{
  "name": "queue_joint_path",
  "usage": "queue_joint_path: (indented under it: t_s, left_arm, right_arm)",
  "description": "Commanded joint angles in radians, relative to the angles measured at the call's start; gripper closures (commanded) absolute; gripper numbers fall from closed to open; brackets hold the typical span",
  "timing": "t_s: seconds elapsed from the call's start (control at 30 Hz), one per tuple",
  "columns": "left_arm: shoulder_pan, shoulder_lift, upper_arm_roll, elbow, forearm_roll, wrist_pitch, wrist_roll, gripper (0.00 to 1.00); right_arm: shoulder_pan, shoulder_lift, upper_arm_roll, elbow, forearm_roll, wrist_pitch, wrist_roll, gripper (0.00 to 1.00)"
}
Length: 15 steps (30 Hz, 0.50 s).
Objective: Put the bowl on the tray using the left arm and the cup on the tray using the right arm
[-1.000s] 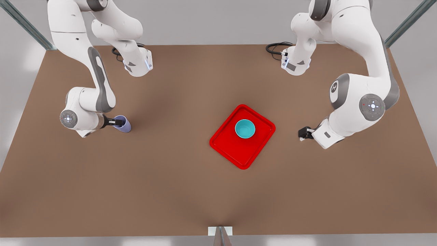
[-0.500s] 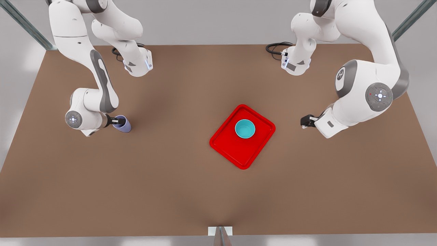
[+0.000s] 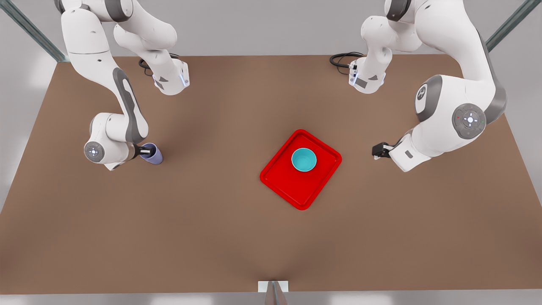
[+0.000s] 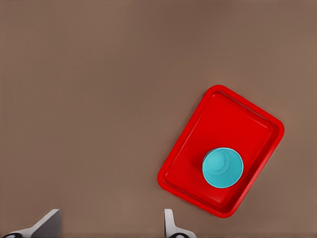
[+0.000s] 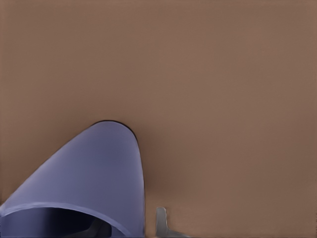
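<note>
Right gripper (image 3: 146,150) open around cup (image 3: 152,153) rim, one finger inside; cup stood on table well apart from tray (image 3: 279,180), toward front view's left; bowl (image 3: 303,159) sat on tray; left gripper (image 3: 378,151) waited spread, empty, near tray's opposite side.

Both arms are glossy white shells with grey joint bands and round grey end caps dotted with small lights. Each ends in a small black gripper, and black cables coil at the desk's far edge.
</note>
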Motion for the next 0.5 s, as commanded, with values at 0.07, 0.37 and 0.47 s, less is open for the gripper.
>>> queue_joint_path:
  t_s: [0.07, 0.37, 0.47]
  left_arm:
    - [0.000, 0.000, 0.000, -0.001, 0.000, 0.000, 0.000, 0.00]
    - [0.000, 0.000, 0.000, 0.001, 0.000, 0.000, 0.002, 0.00]
    - [0.000, 0.000, 0.000, 0.001, 0.000, 0.000, 0.002, 0.00]
  right_arm:
    - [-0.001, -0.009, 0.002, 0.009, 0.002, -0.011, -0.002, 0.72]
    - [-0.002, 0.000, 0.000, 0.003, 0.002, 0.000, -0.011, 0.79]
    - [-0.002, 0.001, 0.000, 0.009, 0.003, -0.005, -0.012, 0.79]
